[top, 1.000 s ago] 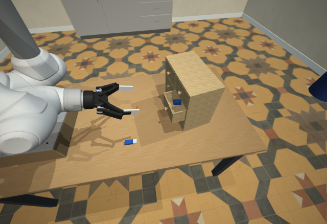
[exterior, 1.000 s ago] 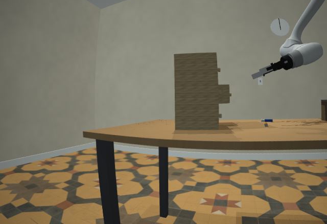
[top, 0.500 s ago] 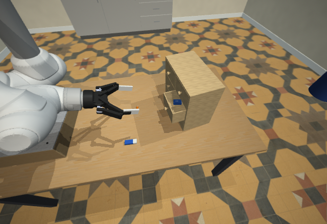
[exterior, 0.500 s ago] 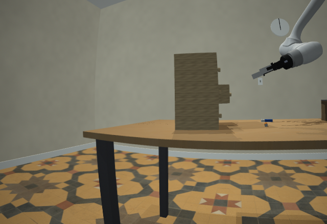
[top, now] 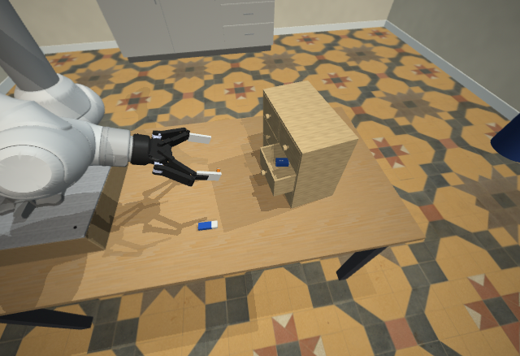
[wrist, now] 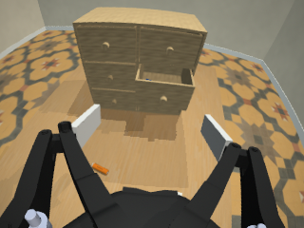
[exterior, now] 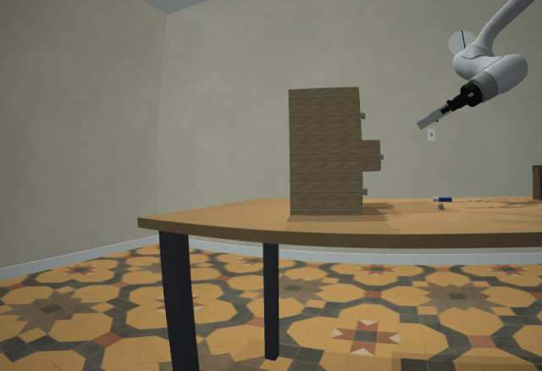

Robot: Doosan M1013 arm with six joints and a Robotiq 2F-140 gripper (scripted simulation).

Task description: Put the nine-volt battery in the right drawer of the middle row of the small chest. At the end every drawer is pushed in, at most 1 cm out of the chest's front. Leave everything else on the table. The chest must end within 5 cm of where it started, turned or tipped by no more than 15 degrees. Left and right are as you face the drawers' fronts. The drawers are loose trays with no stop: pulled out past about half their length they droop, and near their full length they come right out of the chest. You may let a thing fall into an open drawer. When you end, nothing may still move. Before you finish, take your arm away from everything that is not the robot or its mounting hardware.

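From the wrist view we can see partly inside the pulled-out drawer [wrist: 163, 79], over its front panel. In the exterior view the small chest [exterior: 324, 150] is seen side-on, so its drawer fronts are cut off from us and only the knobs and the one protruding drawer [exterior: 371, 155] stick out at 3 o'clock. The arm's upper links run out of the top view at 9 o'clock.

In the top view the nine-volt battery [top: 281, 162] shows as a small dark-blue block lying flat inside the open drawer [top: 277, 180], which is the right one of the middle row as one faces the fronts. We cannot make out its terminals or any label at this size. The other drawers sit flush.

The gripper [top: 207, 156] hangs above the table [top: 335, 226] well apart from the chest, at about 9 o'clock from it in the top view, its fingers spread wide with nothing between them.

On the table a blue-and-white eraser [top: 207, 225] lies at about 7 o'clock from the chest, and a tiny orange item [wrist: 101, 169] lies under the gripper, too small for us to identify.
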